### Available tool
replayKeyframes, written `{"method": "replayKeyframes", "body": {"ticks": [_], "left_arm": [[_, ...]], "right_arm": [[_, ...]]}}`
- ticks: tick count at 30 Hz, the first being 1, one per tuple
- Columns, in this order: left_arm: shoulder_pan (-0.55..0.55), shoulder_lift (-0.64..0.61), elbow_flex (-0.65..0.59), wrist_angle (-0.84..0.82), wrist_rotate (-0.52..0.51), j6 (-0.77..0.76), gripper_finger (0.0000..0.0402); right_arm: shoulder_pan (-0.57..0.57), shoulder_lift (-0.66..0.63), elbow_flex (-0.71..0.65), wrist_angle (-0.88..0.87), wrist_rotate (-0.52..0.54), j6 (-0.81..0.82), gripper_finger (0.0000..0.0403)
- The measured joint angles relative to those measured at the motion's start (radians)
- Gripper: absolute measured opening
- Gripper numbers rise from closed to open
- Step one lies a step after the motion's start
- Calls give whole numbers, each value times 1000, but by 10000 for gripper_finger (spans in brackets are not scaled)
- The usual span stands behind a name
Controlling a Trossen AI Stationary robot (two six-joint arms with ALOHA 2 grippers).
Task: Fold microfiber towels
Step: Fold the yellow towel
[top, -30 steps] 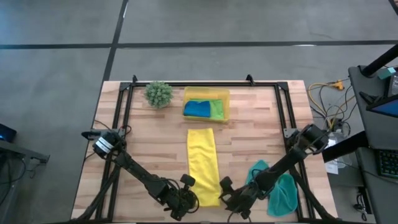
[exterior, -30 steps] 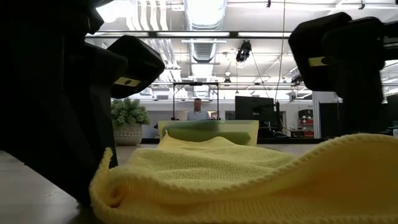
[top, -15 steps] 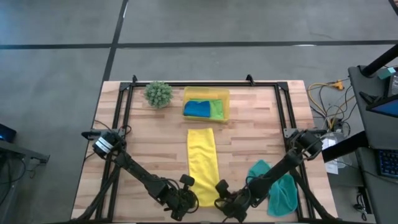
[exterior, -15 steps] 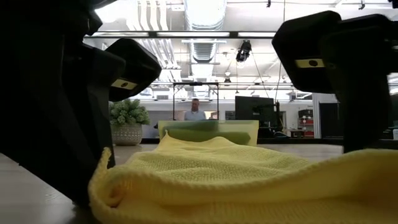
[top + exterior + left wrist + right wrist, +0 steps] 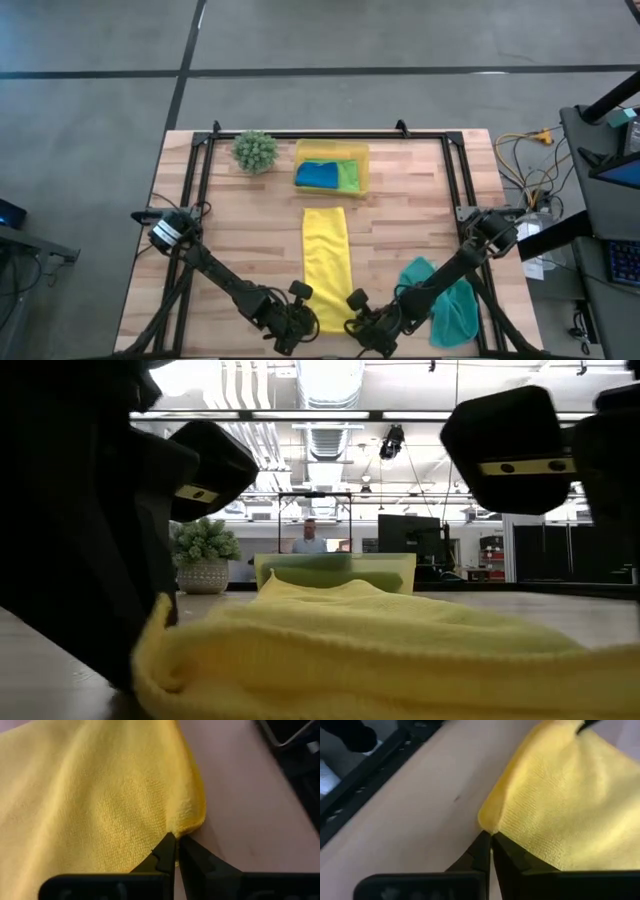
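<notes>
**Both near corners of the yellow towel pinched, ready to fold**

My left gripper (image 5: 174,840) is shut on the near left corner of the yellow towel (image 5: 324,250); my right gripper (image 5: 489,839) is closed on the near right corner. Both wrist views show the fingertips together with a bit of yellow edge nipped between them. How deep either bite goes, I can't say.

The towel lies as a long strip down the middle of the table (image 5: 420,200), running from just short of the yellow tray (image 5: 364,170) towards me. The blue towel (image 5: 318,175) and green towel (image 5: 350,176) sit in that tray. The teal towel (image 5: 445,300) lies crumpled at the near right, partly under my right arm.

My read: this is the grasp step of the next fold. The next move calls for lifting both corners together, level, and carrying them towards the far end so that the near edge lands on the far edge. Uneven lift would skew the fold.

Hard to make out:
- From above, both grippers sit at the picture's bottom edge, and the towel's near end is covered by them.
- At table height, dark arm housings block both sides; only the near bunched edge shows well.
- Far corners of the towel are out of both wrist views.
- The plant (image 5: 256,150) by the tray is well clear.
</notes>
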Motion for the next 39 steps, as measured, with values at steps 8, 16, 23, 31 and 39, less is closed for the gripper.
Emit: {"method": "replayKeyframes", "body": {"ticks": [8, 16, 23, 31, 39], "left_arm": [[-7, -65, -2, 8, -2, 1, 0], [-16, -101, -3, 12, -9, 0, 0], [-19, -101, -3, 26, 4, -38, 0], [-21, -105, -3, 16, 6, -52, 0], [-22, -154, -22, -59, -91, -52, 0]], "right_arm": [[-3, -43, 23, -56, -6, 8, 9], [-8, -131, 17, -104, -117, 69, 9], [-23, -167, 16, -102, -199, 136, 8], [-65, -182, 15, -116, -214, 171, 8], [-121, -184, 8, -124, -212, 187, 8]]}}
